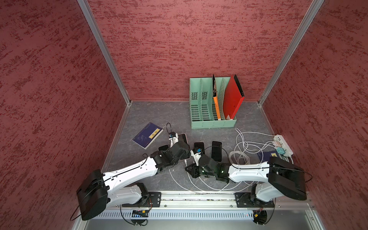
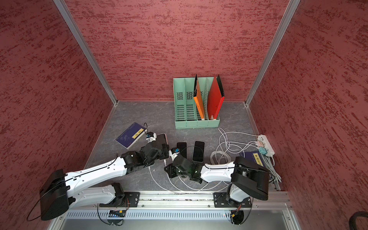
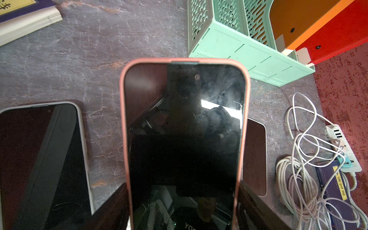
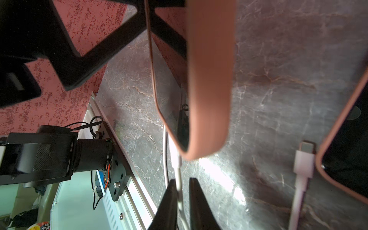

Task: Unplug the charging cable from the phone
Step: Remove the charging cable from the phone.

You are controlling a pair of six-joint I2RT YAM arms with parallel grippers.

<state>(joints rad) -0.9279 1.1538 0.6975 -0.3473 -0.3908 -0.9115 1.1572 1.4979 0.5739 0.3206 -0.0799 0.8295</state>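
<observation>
The phone has a dark screen and a pink case. It is held tilted off the table, and my left gripper is shut on its lower sides, one finger on each long edge. The white charging cable is plugged into the phone's bottom end and hangs down from it. My right gripper sits just below the plug, closing around the cable but not yet gripping it. The cord lies against one finger.
Other dark phones lie flat nearby, one with a loose plug beside it. Coiled white cables run to a power strip. A green file rack stands behind. A blue notebook lies to the left.
</observation>
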